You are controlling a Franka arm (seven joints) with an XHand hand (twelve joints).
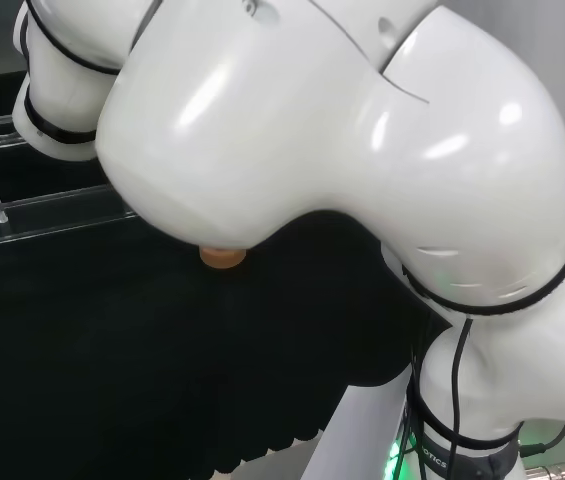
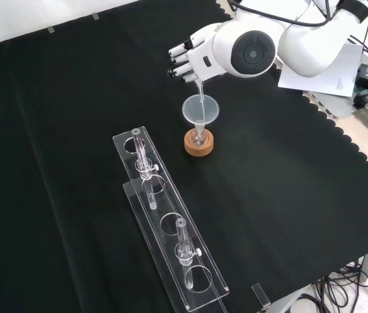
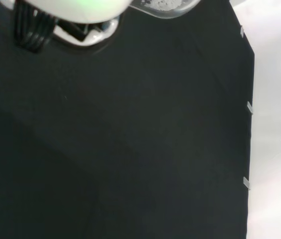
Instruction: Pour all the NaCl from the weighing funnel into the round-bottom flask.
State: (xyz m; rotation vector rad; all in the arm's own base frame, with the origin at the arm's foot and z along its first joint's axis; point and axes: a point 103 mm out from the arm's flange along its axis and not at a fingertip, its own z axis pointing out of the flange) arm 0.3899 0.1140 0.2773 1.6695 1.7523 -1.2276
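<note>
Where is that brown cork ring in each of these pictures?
Head view: a sliver of the cork ring peeks out just under the big white arm link, near the middle.
Front view: the cork ring sits on the cloth just above centre, below the hand.
Wrist view: I cannot make it out.
Shared landmark: the black cloth.

At your seven o'clock in the front view, a clear two-tier rack stands; white paper lies at two o'clock.
</note>
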